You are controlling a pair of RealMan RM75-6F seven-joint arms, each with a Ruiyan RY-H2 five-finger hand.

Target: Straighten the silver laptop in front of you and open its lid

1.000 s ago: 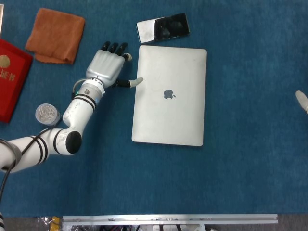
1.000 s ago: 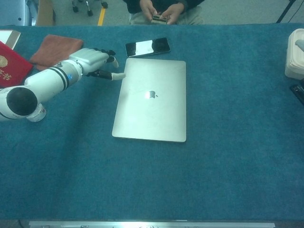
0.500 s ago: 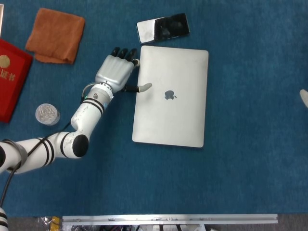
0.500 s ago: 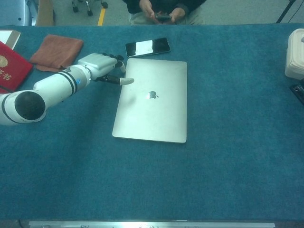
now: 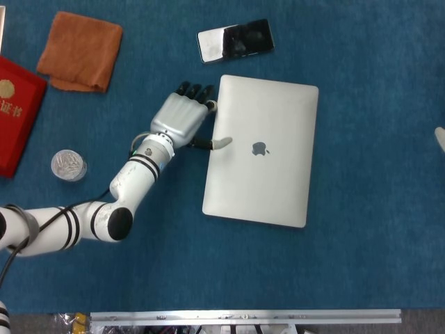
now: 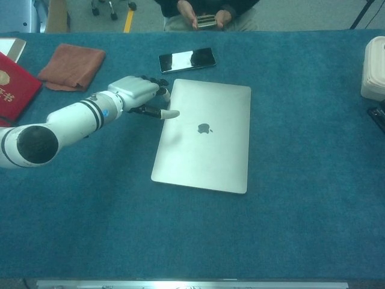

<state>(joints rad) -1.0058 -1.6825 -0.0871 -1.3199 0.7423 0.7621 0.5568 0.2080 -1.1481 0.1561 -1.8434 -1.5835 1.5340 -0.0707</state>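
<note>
Overhead, blue felt table (image 5: 361, 264), seated person (image 6: 204, 12)

A lab or office workroom: blue-carpeted table (image 6: 301, 211), and beyond the table's far edge a seated person (image 6: 204, 12) and chair castors (image 6: 111, 7) on bare floor

Light is even and fairly bright from overhead, and my view down on the blue table (image 5: 361, 264) looks flat, with hardly a hard edge of shade. My left hand (image 5: 182, 120) throws only a faint, soft shadow onto the cloth beside it. The silver laptop (image 5: 263, 160) lid gives a dull sheen, no harsh glare. The phone (image 5: 235, 40) screen mirrors a pale patch. The chest view is dimmer, greener and slightly soft, with grain across the carpet.
</note>
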